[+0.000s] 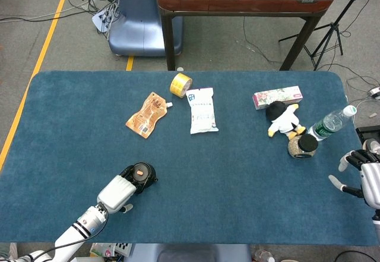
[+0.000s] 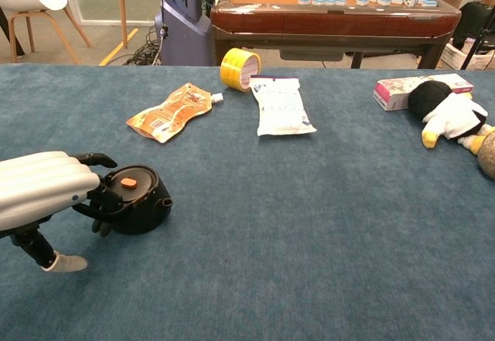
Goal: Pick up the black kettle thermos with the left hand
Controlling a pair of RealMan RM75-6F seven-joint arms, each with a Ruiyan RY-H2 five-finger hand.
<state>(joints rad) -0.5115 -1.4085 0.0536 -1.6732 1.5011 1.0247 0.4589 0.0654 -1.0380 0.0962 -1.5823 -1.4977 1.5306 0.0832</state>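
Kettle thermos (image 2: 138, 199) against left hand (image 2: 42, 188)

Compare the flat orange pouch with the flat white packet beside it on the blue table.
The flat orange pouch is orange-brown with a small white spout; the flat white packet is white with blue print. The pouch lies diagonally, the packet nearly straight. Both lie flat, apart, untouched.

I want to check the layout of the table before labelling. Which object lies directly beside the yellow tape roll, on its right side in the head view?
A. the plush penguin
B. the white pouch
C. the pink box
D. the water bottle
B: in the head view the white pouch lies just right of the yellow tape roll, while the other three sit far toward the right end of the table.
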